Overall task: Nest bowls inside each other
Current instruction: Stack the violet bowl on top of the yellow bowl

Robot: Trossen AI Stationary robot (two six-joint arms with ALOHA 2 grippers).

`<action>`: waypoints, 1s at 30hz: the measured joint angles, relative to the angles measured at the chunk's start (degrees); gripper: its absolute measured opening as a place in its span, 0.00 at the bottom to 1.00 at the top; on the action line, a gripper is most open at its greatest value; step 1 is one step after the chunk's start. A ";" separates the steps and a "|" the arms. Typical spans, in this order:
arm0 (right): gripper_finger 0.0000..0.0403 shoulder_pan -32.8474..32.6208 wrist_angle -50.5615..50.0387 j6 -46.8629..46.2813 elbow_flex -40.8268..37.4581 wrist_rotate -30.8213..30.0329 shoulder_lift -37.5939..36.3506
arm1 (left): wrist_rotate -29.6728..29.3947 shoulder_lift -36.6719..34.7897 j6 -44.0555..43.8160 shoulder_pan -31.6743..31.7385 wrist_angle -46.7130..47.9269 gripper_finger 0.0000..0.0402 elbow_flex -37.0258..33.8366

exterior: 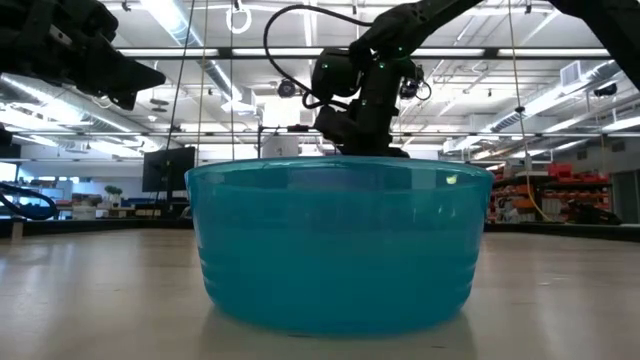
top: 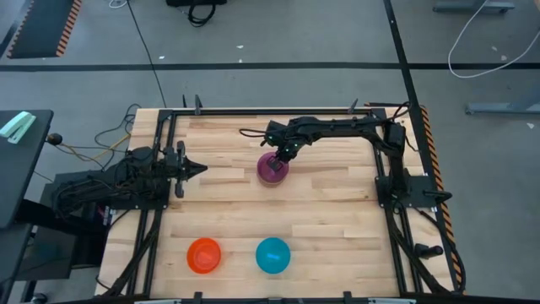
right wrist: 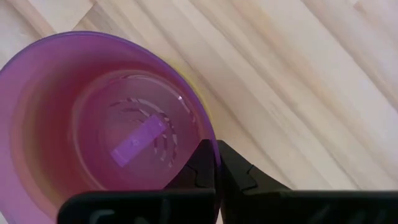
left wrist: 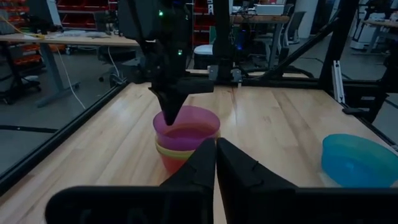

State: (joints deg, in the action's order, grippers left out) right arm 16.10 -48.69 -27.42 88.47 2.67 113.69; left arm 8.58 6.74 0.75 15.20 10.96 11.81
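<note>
The purple bowl (top: 272,168) stands at the table's middle, toward the far edge. It sits inside a yellow bowl (left wrist: 169,149), whose rim shows just below the purple one. My right gripper (right wrist: 216,163) comes down from above and is shut on the purple bowl (right wrist: 106,130). My left gripper (top: 201,169) hovers shut left of the stack, pointing level at it, and touches nothing. An orange bowl (top: 203,255) and a bright blue bowl (top: 272,255) rest on their bases near the front edge. My right gripper pinches the purple bowl's rim (right wrist: 208,144), one finger inside the bowl and one outside. The fingers (left wrist: 169,112) point steeply down from above. The bowl stays upright, nested in the yellow bowl that stands on the table.
The blue bowl (exterior: 335,245) fills the low view close to the camera. A black frame (top: 164,143) borders the wooden table on all sides. Bare wood lies between the stack and the two front bowls, and to the right of them.
</note>
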 joint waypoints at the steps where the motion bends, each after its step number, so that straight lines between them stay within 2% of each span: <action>1: 0.01 -0.09 0.02 0.00 0.00 0.13 0.00 | 0.00 0.00 0.00 0.00 0.00 0.06 0.00; 10: 0.08 -1.19 0.15 -0.48 0.00 2.11 0.00 | 0.00 0.00 0.01 0.00 0.00 0.04 0.00; 21: 0.10 -4.18 0.18 0.51 0.00 3.07 0.00 | 0.00 0.00 0.00 0.00 0.00 0.05 0.00; 30: 0.17 -6.72 0.22 1.08 0.00 3.16 -0.02 | 0.00 0.00 0.00 0.00 0.02 0.04 0.00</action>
State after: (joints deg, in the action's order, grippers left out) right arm 9.37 -48.47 -26.34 88.47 5.83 113.67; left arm 8.58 6.74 0.75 15.20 10.98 11.81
